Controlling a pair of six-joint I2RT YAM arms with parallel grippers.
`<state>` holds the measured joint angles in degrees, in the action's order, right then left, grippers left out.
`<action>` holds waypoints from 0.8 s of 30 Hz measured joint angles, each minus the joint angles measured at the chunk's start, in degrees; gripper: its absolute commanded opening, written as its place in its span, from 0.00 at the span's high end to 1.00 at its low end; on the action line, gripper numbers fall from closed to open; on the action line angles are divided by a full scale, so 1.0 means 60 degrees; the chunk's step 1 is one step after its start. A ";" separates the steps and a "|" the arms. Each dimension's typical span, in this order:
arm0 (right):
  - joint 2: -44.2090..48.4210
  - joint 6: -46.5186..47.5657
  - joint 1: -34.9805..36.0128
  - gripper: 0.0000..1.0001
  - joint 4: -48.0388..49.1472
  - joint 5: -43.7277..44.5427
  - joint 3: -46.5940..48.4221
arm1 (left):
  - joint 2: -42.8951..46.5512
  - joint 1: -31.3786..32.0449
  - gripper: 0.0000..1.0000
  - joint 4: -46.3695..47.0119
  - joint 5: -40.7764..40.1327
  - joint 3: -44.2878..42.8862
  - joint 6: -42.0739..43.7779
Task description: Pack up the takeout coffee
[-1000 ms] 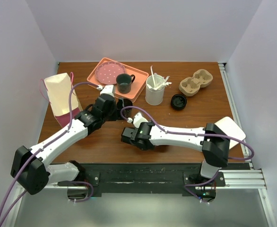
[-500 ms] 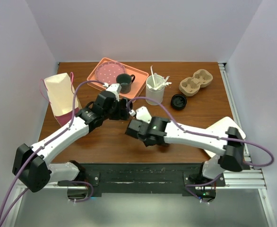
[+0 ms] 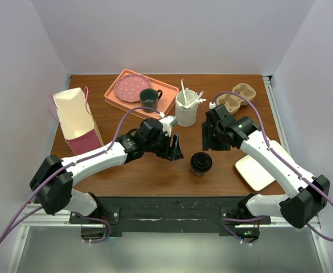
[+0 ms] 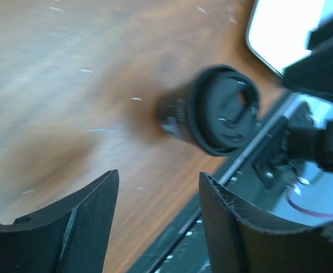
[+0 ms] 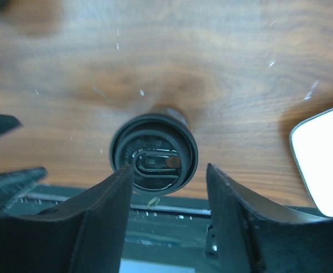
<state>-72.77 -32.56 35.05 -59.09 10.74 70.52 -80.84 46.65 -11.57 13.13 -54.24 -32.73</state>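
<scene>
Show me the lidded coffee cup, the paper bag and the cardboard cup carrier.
lidded coffee cup (image 3: 201, 162): top view, lid.
paper bag (image 3: 70, 111): top view, cream side.
cardboard cup carrier (image 3: 245, 90): top view, right well.

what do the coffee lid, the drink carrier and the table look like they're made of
Lid: likely black plastic, slightly shiny, moulded ridges and sip slot.
Carrier: probably moulded pulp, matte beige.
Table: wood or wood-look laminate, brown grain streaks.

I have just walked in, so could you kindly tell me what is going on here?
Two robot arms are at work on a takeout coffee cup, which stands lidded on the table. The left end effector and the right end effector sit close to it, jaws apart, neither holding it.
</scene>
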 measured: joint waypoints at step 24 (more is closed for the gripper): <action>-0.0452 0.1687 -0.1657 0.40 0.1249 -0.3253 -0.2029 | -0.1923 0.0211 0.45 0.2346 0.2047 0.0004 -0.0699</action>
<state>-75.48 -22.44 25.10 -51.59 -8.78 58.35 -92.38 47.92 2.50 25.41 -54.22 -36.93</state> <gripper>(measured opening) 0.610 0.552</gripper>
